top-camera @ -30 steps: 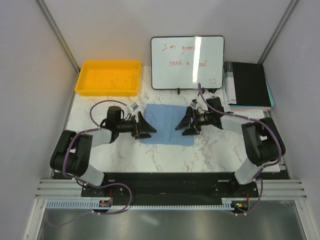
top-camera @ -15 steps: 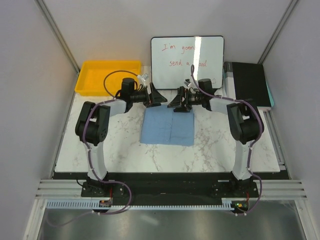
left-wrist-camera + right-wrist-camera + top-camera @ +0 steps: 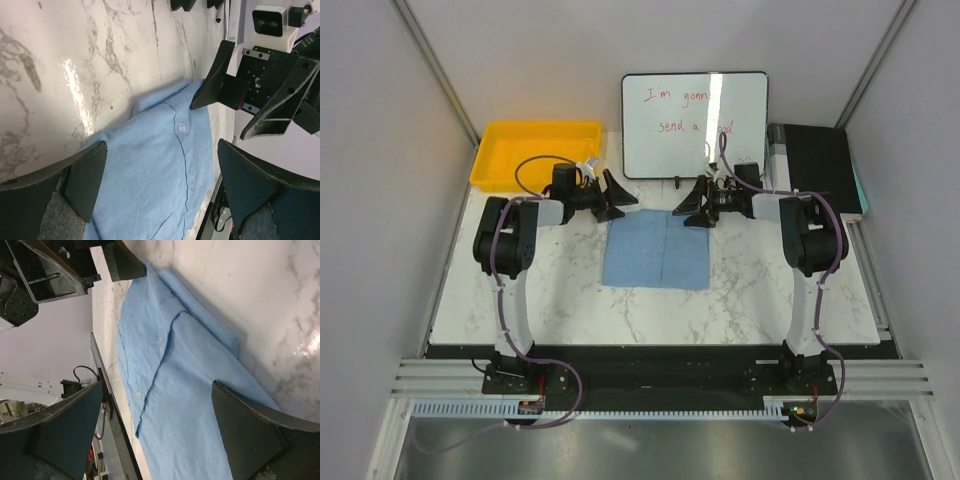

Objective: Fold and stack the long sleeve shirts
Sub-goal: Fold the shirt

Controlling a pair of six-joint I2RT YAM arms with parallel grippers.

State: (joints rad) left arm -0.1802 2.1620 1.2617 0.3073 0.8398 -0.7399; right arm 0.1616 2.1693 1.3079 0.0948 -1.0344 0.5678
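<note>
1. A light blue long sleeve shirt (image 3: 655, 250) lies flat in the middle of the marble table (image 3: 540, 290). It is folded into a neat rectangle with its button strip facing up.
2. The left claw (image 3: 616, 197) hangs at the shirt's far left corner and the right claw (image 3: 692, 206) at its far right corner. They face each other, each with fingers spread wide and holding nothing.
3. The step in hand looks like taking the far edge to fold it toward the near edge. Whether any fingertip touches cloth cannot be told.
4. To do it well, lower both claws together and catch every layer at each corner. The wrist views show several loose, overlapping edges there.
5. Close both at once, lift just clear of the table, and carry the edge level and taut so the rectangle does not skew.
6. A yellow tray (image 3: 535, 155) sits far left, a whiteboard (image 3: 695, 125) stands just beyond the claws, and a black binder (image 3: 815, 170) lies far right. The whiteboard is the nearest thing the arms could knock.
</note>
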